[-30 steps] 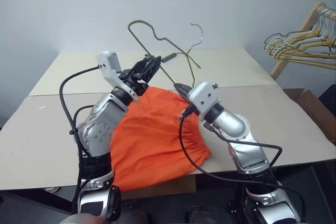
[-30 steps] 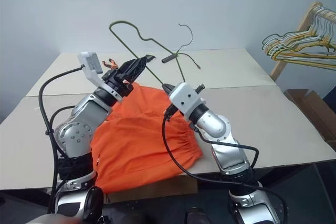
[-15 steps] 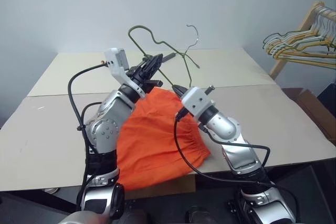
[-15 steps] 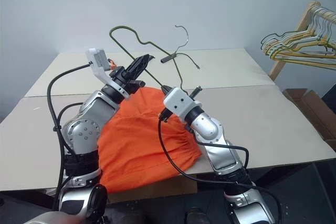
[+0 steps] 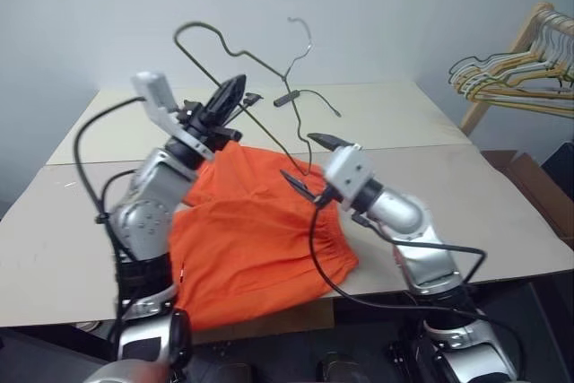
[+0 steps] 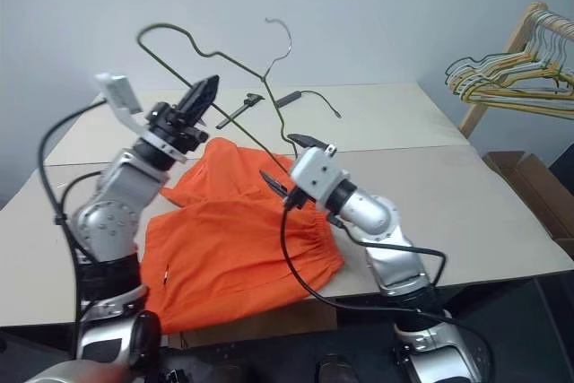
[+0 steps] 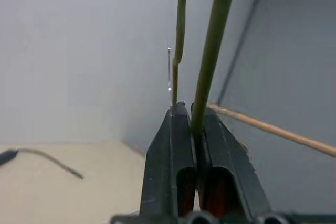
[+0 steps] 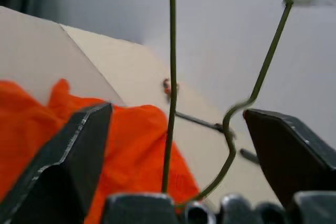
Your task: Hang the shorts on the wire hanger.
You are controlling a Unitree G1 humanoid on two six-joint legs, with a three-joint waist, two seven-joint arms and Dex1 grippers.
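Pinching wire hanger (image 5: 235,53) aloft, left hand (image 5: 235,87), right hand (image 5: 314,161) spread wide, shorts (image 5: 256,230) on table (image 5: 502,213), hanger bunch (image 5: 511,78) aside.

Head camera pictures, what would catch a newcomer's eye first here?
First the bright orange shorts, spread on the pale table between the arms. Next the thin wire hanger, held up in the air above the shorts by the shut left gripper, while the right gripper stands open beside the hanger's lower end. At the far right edge, a bunch of hangers hangs on a wooden rack.
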